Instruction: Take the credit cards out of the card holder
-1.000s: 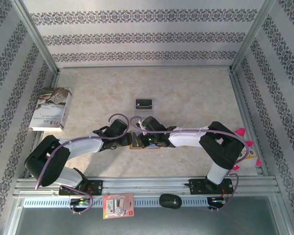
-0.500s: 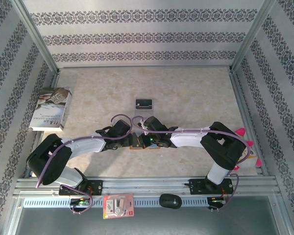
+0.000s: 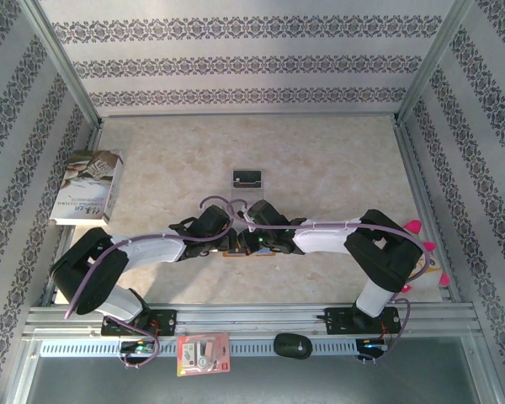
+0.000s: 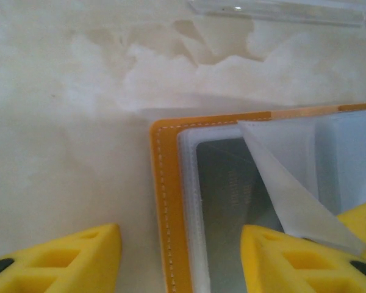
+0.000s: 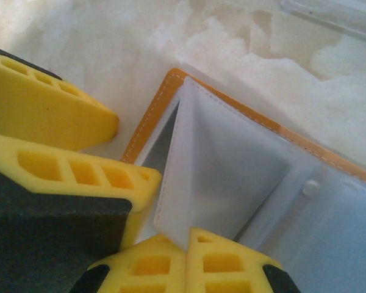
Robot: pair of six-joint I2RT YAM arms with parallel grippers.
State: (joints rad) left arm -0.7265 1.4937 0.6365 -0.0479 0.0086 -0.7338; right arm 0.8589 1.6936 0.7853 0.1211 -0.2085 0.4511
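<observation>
The orange-tan card holder [image 3: 236, 250] lies open on the table under both wrists. My right gripper [image 5: 188, 239] is shut on the corner of its pale grey-blue inner flap [image 5: 226, 165], which is lifted. My left gripper [image 4: 180, 244] is open and straddles the holder's stitched orange edge [image 4: 161, 201], one finger over the table, the other over the pocket. A grey credit card [image 4: 232, 192] shows in that opened pocket. Farther back on the table rests a black card [image 3: 247, 178] with a white mark.
A book [image 3: 88, 187] lies at the left wall. A red-and-white packet [image 3: 204, 353] and a black object [image 3: 293, 345] sit on the front rail. A clear plastic stand [image 4: 280, 9] is just beyond the holder. Pink items [image 3: 422, 246] sit at the right.
The left arm has shifted right, closer onto the holder, and its jaws have narrowed a little. The right gripper has closed fully on the flap.
</observation>
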